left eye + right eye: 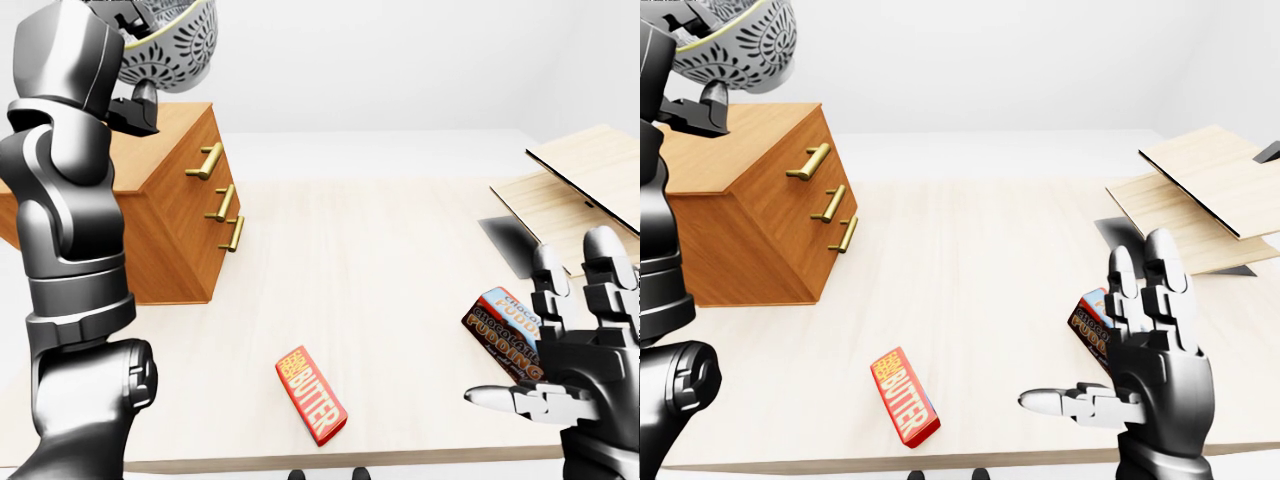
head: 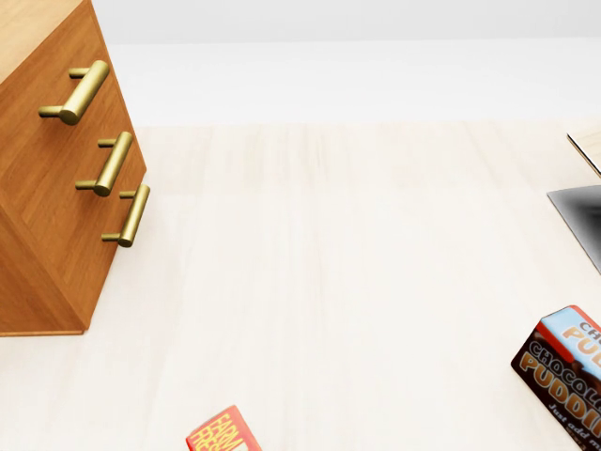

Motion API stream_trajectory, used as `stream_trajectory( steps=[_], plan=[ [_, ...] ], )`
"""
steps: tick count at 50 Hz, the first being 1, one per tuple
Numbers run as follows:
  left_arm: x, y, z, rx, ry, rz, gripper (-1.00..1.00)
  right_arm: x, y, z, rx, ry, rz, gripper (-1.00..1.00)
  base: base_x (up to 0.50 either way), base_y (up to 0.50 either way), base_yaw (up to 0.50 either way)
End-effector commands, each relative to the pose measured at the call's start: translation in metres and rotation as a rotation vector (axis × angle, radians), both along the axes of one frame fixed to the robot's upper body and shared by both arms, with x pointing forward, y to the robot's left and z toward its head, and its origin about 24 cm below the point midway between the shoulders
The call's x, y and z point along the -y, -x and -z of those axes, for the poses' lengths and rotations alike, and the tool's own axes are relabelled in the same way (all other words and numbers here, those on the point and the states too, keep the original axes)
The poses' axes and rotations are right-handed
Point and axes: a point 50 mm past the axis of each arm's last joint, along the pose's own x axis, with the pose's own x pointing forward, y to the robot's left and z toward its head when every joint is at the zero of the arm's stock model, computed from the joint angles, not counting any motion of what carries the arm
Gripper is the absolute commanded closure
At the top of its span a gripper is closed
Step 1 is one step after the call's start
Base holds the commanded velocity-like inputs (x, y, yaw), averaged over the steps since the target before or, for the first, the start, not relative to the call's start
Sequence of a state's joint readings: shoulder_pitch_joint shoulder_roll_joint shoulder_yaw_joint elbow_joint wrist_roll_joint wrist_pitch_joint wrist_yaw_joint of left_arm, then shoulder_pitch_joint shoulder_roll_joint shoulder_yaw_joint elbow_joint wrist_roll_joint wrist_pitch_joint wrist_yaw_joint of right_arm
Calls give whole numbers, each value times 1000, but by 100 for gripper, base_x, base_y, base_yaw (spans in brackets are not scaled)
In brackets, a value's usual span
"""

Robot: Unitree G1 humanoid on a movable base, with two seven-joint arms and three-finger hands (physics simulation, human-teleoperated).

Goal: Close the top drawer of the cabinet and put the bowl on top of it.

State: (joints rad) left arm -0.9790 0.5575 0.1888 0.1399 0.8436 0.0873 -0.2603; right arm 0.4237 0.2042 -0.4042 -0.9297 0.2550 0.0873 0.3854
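**Bowl held high over the cabinet, right hand empty**

A red butter box [image 1: 905,396] lies on the pale bench [image 1: 980,250] near its lower edge. A chocolate pudding box [image 1: 505,325] sits to the right, partly hidden behind the right hand [image 1: 1155,370]. Light wooden boards [image 1: 1200,190] are stacked at the far right. Nothing lies on the cabinet's top.

The left arm rises steeply at the left edge. Its left hand [image 1: 138,108] grips the patterned grey bowl [image 1: 175,45] by the rim. The bowl is aloft above the cabinet [image 1: 170,220], tilted, with its mouth up and to the left. The right hand is released, fingers upright, thumb pointing left.

The cabinet's drawer fronts face the view's right. The top drawer sits flush with the two below.
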Motion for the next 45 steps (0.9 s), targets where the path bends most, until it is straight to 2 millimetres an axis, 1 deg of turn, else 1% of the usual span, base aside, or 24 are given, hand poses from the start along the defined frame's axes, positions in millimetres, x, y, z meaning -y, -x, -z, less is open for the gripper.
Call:
stream_trajectory(
  steps=[1,4,11,14,15,18,22,26,31,45],
  plan=[
    [-22,-8,2,30,101,-35,100,-1,-2,1,-7,0,-4,-100,0,0,0],
    [-29,-13,4,27,143,-44,100,-3,-5,4,-19,0,-9,-100,0,0,0],
    [-42,-22,12,6,202,-77,100,-3,-5,4,-24,-1,-9,-100,0,0,0],
    [-42,-22,12,6,204,-77,100,-3,-5,4,-24,-1,-10,-100,0,0,0],
    [-47,-24,17,-5,220,-98,100,-3,-5,4,-26,0,-9,-100,0,0,0],
    [-53,-28,24,-23,234,-121,100,-4,-5,4,-27,0,-12,-100,0,0,0],
    [-58,-29,27,-32,242,-140,100,-5,-6,5,-33,1,-15,-100,0,0,0],
    [-68,-33,27,-40,274,-183,100,-5,-6,6,-38,0,-18,-100,0,0,0],
    [-77,-38,37,-69,301,-225,100,-5,-5,5,-33,0,-16,-100,0,0,0],
    [-95,-43,39,-98,351,-320,100,-6,-7,8,-46,0,-23,-100,0,0,0]
  ],
)
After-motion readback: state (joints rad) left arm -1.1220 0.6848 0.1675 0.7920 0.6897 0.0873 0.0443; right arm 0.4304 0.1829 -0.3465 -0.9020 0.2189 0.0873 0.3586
